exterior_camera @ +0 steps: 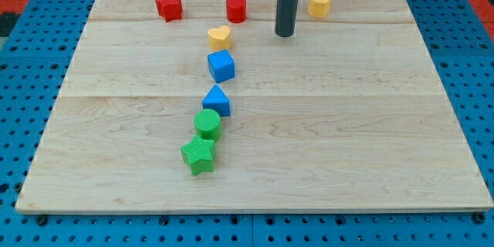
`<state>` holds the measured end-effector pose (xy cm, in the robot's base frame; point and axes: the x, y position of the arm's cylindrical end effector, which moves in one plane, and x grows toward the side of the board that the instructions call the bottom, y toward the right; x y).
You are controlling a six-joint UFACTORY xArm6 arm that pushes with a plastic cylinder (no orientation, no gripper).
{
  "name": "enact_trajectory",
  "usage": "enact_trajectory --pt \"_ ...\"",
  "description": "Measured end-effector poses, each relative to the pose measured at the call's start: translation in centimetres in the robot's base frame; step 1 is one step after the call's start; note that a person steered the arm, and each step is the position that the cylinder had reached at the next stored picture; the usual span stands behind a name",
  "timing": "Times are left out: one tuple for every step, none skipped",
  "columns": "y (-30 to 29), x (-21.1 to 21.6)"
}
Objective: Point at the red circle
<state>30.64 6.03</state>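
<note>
The red circle (236, 8) stands upright near the worktop's (347, 123) top edge, round, with no long axis or heading. My tip (285, 34) rests just to its right, apart. The rod has no fingers; its top is cut off.

My tip (285, 34), rod upright
</note>
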Motion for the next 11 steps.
enact_trajectory --pt "0.0 -0.2" --pt "0.0 -0.5" --pt "0.0 -0.6" --pt "0.0 -0.6" --pt "0.0 -0.7" --pt "0.0 -1.0" --pt "0.5 -3.4" --pt "0.8 -6.2" --pt "0.0 -6.5" --pt "-2.0 -6.7" --pt "-4.4 -7.6"
